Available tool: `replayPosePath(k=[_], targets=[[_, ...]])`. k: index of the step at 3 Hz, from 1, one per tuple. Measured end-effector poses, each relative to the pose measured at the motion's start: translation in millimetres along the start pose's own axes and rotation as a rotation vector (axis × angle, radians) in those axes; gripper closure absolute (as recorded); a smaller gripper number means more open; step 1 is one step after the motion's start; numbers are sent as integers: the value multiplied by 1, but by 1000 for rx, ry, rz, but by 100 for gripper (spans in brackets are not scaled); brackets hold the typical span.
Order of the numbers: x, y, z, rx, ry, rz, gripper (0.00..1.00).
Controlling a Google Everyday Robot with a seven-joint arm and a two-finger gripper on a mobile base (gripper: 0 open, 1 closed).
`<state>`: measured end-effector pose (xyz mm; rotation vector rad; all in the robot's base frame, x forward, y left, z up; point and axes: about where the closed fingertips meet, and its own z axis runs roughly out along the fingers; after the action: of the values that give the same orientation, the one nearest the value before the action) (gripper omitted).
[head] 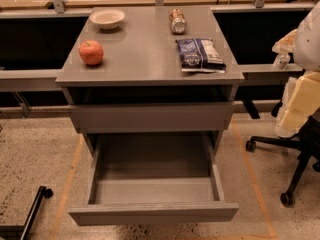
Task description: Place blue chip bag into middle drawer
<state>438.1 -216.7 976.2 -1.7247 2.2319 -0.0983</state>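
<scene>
The flat dark-blue foil chip bag (200, 54) is lying upper right on the grey cabinet top (145, 49), its long axis running up-frame, above the open shallow grey metal middle drawer (152, 213) at lower centre, while the gripper is sitting at the right edge of the frame, fully open.

Pincer in view; chair (275, 143) cut off right
</scene>
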Motion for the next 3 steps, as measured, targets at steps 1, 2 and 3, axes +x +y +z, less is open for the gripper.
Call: replayPosePath(k=[1, 2, 3], targets=[[0, 0, 0, 0, 0, 0, 0], [-4, -15, 9, 19, -27, 33, 0], [-9, -45, 27, 23, -73, 69, 0]])
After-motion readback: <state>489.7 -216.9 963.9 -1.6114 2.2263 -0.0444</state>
